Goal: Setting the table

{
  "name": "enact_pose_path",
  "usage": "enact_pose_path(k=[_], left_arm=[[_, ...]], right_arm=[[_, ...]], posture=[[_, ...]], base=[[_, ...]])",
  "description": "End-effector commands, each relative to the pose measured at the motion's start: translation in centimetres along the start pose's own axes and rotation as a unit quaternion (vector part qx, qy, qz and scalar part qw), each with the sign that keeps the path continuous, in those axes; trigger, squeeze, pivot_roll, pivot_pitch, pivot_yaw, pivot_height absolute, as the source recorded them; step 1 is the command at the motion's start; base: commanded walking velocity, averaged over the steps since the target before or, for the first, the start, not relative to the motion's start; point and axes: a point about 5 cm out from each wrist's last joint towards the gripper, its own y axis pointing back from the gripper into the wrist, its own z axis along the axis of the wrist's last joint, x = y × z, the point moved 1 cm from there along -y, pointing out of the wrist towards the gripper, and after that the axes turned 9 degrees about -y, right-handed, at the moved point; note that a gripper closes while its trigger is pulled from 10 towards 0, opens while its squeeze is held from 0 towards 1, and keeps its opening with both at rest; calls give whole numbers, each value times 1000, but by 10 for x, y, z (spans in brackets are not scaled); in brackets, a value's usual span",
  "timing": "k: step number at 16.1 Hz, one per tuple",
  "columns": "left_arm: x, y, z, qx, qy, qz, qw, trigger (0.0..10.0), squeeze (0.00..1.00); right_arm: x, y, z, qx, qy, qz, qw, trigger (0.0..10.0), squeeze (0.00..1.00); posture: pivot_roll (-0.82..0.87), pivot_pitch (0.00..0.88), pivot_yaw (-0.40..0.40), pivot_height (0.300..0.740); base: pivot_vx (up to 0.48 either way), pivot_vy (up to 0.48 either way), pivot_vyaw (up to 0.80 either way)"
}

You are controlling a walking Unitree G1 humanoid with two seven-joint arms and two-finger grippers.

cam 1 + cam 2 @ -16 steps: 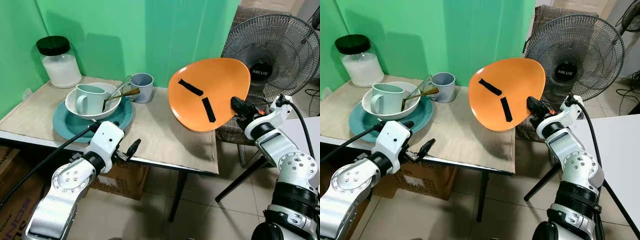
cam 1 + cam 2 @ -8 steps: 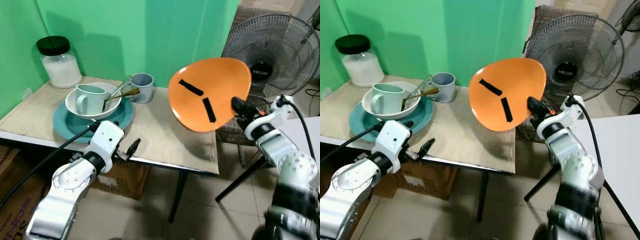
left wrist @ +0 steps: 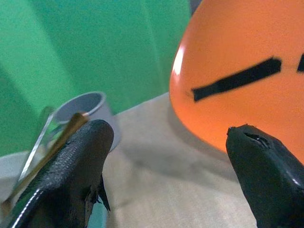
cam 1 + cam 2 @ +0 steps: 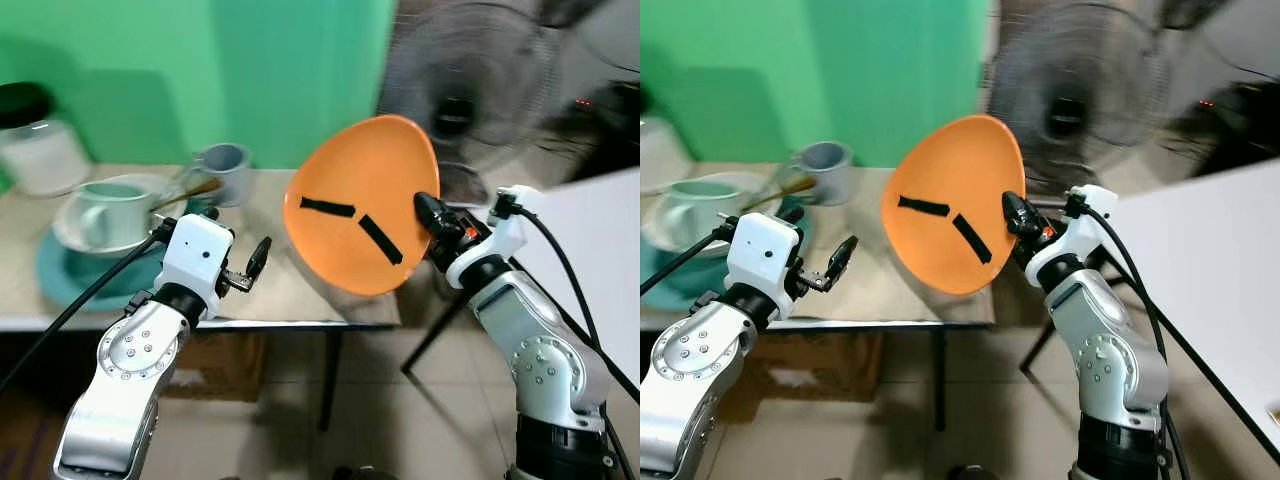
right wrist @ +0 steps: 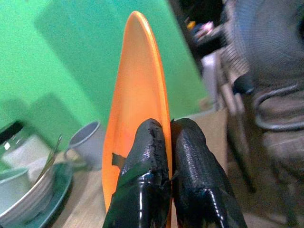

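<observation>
My right gripper (image 4: 428,215) is shut on the rim of an orange plate (image 4: 362,204) with two black tape strips, held on edge above the table's right end; the fingers (image 5: 142,156) pinch the plate (image 5: 137,95). My left gripper (image 4: 256,262) stands open with nothing in it over the table's front edge, facing the orange plate (image 3: 247,76). On the wooden table (image 4: 290,280) at the left, a teal plate (image 4: 60,275) bears a white bowl (image 4: 85,222) with a pale green mug (image 4: 105,205) and a spoon. A grey cup (image 4: 222,168) stands behind.
A glass jar (image 4: 30,145) with a black lid stands at the table's far left corner. A standing fan (image 4: 465,85) is behind the table's right end. A white surface (image 4: 590,240) lies at the right. A green wall backs the table.
The camera has swung to the right and the picture is blurred. The orange plate now sits closer to the left gripper, still held by the right gripper.
</observation>
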Motion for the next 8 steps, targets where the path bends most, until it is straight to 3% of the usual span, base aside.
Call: enact_pose_path(k=[1,8], left_arm=[[1,1,3,-2,0,6,1000,10000,0],[2,-7,4,6,12,39,999,10000,0]], right_arm=[[7,3,13,-41,10,8,999,10000,0],[5,15,24,-86,36,-36,995,10000,0]], posture=[[0,0,-40,740],[-22,0,-33,740]], base=[[0,0,-800],[0,0,-800]])
